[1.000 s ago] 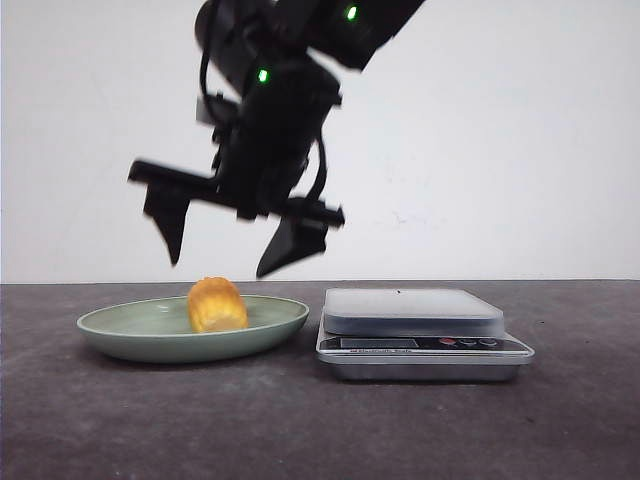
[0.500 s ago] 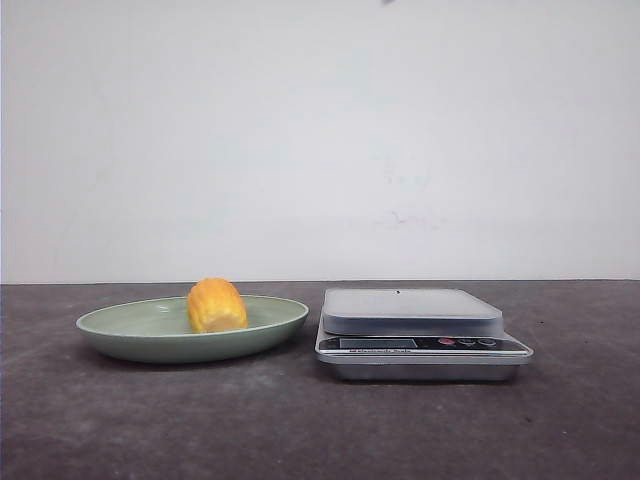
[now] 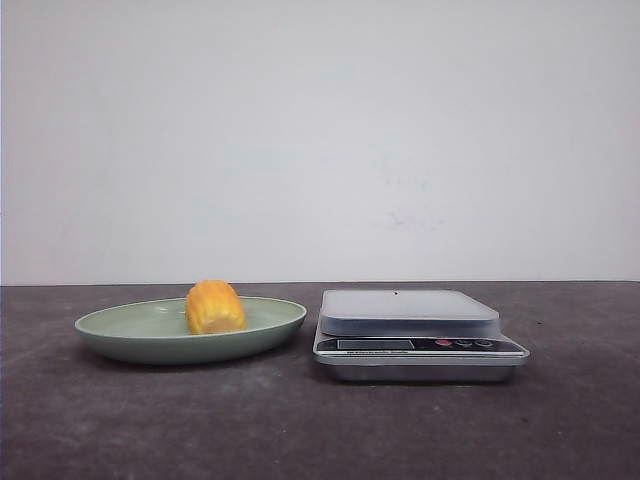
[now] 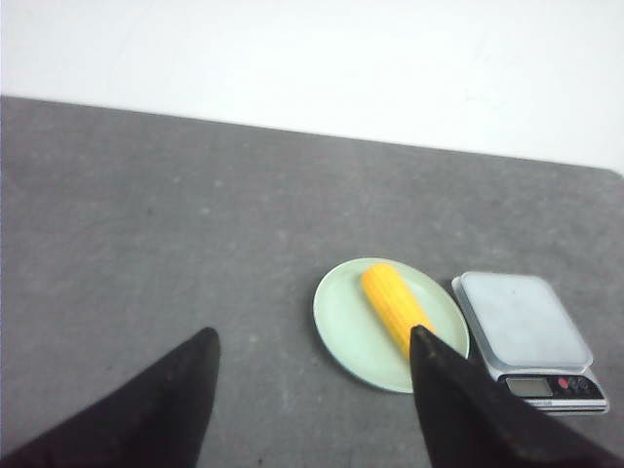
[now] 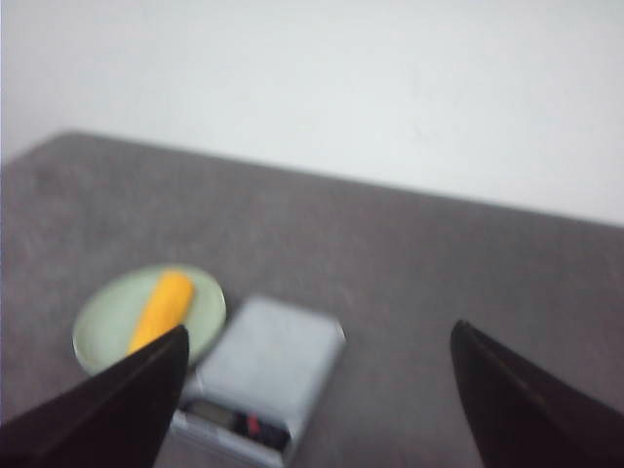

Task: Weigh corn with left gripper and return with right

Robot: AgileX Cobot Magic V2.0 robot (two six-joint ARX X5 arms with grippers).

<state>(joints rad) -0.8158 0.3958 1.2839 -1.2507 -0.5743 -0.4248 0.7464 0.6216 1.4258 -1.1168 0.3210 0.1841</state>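
Note:
The yellow-orange corn (image 3: pixel 215 306) lies on a pale green plate (image 3: pixel 130 330) at the left of the dark table. It also shows in the left wrist view (image 4: pixel 394 303) and the right wrist view (image 5: pixel 162 308). A silver kitchen scale (image 3: pixel 410 325) stands right beside the plate, with nothing on it. No gripper shows in the front view. My left gripper (image 4: pixel 310 343) is open and empty, high above the table and well back from the plate (image 4: pixel 346 327). My right gripper (image 5: pixel 317 336) is open and empty, high above the table and well back from the scale (image 5: pixel 265 366).
A plain white wall stands behind the table. The dark grey tabletop (image 3: pixel 300 430) spreads in front of the plate and scale. The table's far edge meets the wall in both wrist views.
A black arm with an open gripper hung over the plate earlier. It has risen out of the front view. The corn, plate and scale stay put.

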